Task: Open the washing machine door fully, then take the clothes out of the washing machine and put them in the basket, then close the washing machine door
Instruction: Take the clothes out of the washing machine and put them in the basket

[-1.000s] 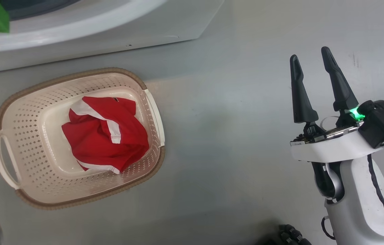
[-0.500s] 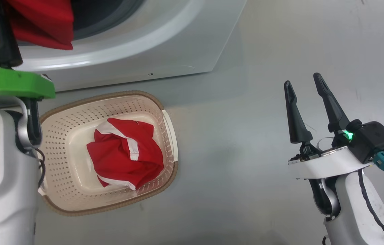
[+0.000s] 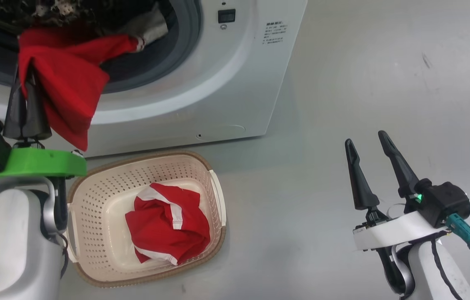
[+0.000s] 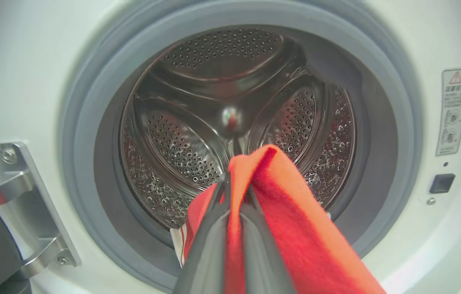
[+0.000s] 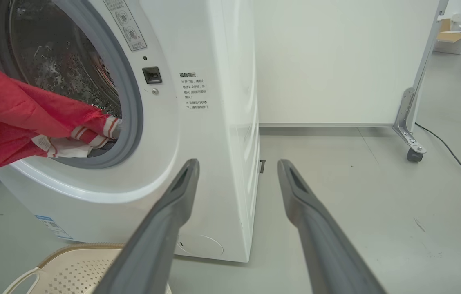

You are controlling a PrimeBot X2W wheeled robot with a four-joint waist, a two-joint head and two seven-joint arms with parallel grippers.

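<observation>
One garment [image 3: 168, 231] in basket [image 3: 106, 187]; my left jaws, clamped on a second [image 3: 68, 79] at eleven o'clock, have drawn it half out; right jaws gape empty.

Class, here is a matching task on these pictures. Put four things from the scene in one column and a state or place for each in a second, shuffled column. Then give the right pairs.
Column one
1. left gripper
2. right gripper
3. basket
4. washing machine

Column two
A. on the floor, crumpled red garment inside
B. jaws apart, holding nothing
C. front uncovered, steel drum in plain sight
D. jaws shut on draped red garment

Pairs: 1-D, 2-B, 3-A, 4-C
</observation>
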